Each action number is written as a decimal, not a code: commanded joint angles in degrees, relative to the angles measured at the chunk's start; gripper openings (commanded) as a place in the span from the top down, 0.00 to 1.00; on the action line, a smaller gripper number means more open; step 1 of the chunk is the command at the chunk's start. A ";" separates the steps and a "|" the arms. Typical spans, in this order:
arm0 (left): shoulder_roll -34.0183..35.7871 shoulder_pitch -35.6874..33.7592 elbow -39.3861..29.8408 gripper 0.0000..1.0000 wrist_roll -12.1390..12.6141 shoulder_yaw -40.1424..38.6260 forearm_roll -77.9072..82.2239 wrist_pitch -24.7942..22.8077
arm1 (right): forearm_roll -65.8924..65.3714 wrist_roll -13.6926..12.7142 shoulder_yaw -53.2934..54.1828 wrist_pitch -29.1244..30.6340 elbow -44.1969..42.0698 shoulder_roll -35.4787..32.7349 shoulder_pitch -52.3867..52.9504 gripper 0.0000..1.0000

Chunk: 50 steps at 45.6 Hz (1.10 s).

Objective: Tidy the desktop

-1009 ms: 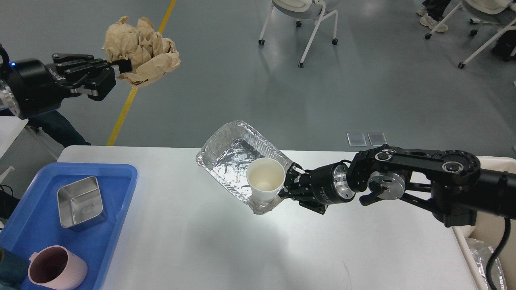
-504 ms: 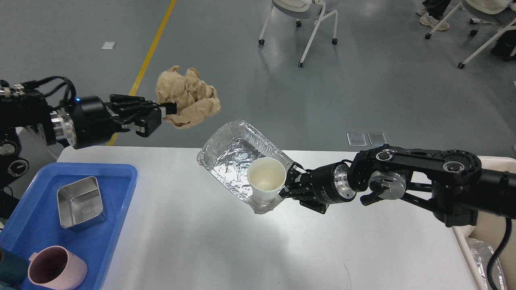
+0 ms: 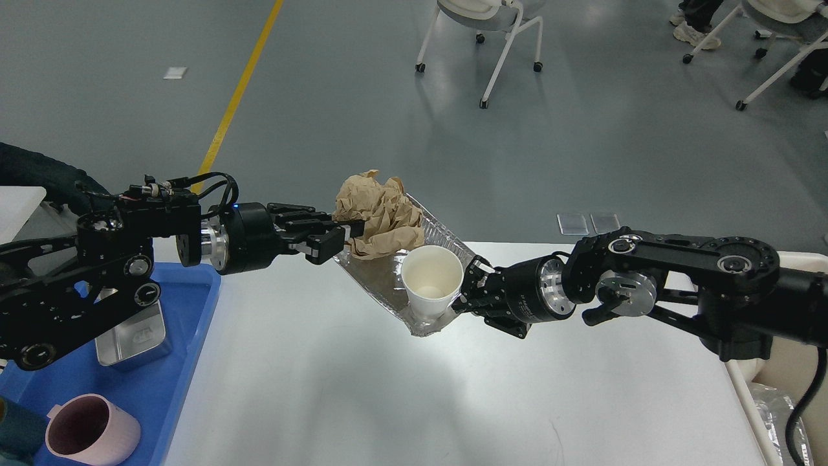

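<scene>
The white desktop (image 3: 362, 395) fills the lower half of the view. My right gripper (image 3: 467, 291) is shut on a foil tray (image 3: 414, 320) and holds it tilted above the desktop. A white paper cup (image 3: 427, 281) sits in the tray beside the gripper. My left gripper (image 3: 352, 234) is shut on a crumpled brown paper ball (image 3: 378, 213) and holds it over the tray's upper end. Most of the tray is hidden behind the paper and the cup.
A blue tray (image 3: 187, 362) at the left holds a metal box (image 3: 132, 336) and a pink mug (image 3: 90, 430). A cream bin (image 3: 786, 362) with foil inside stands at the right edge. Chairs (image 3: 485, 32) stand on the floor beyond.
My left arm has swung right and down, carrying the paper ball from the far left to over the foil tray. The right gripper with tray and cup has barely moved.
</scene>
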 commanded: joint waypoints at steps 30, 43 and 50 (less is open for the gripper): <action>-0.91 1.22 4.03 0.03 0.56 -17.61 -19.10 -2.41 | 0.00 0.00 0.68 -0.05 -0.10 -0.77 -2.08 1.00; 1.90 13.60 8.17 0.03 9.44 -30.79 -36.16 -1.10 | 0.00 0.00 0.77 -0.40 0.61 -5.96 -3.84 1.00; 1.20 22.04 9.05 0.03 9.35 -39.67 -45.48 2.24 | 0.09 0.09 1.04 -0.58 0.78 -11.57 -5.16 1.00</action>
